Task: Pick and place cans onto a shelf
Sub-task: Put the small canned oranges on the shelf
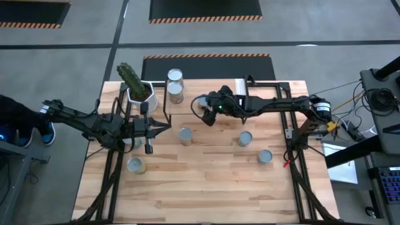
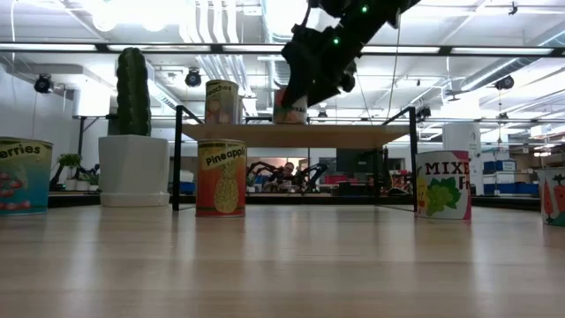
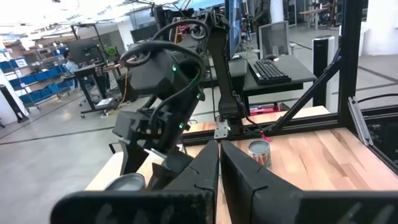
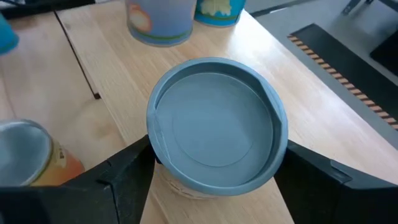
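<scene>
My left end effector (image 1: 149, 132) hangs over the left part of the pale, planked wooden counter (image 1: 206, 187), its two dark fingers drawn close with only a thin slit between them and nothing held. Just beside it, one can (image 1: 135, 165) with a dull silver lid stands on the boards, and a white pot holding a ribbed green cactus (image 1: 132, 80) sits at the back left. The shelf (image 2: 296, 133), a flat light-wood board on thin black wire legs, stands at the back middle. A round can (image 1: 175, 78) rests on its left end, and another (image 2: 221, 177), labelled with a pineapple, stands on the counter beneath it. My right end effector (image 4: 214, 180) is part open around a cylindrical can (image 4: 217, 134) with a smooth, grey, rimmed lid. It seems to sit on the shelf board, though the low view hides its base. Further right, two more cans (image 1: 185, 135) (image 1: 244, 139) (image 1: 265, 156) stand apart on the open counter, shiny tops upward.
</scene>
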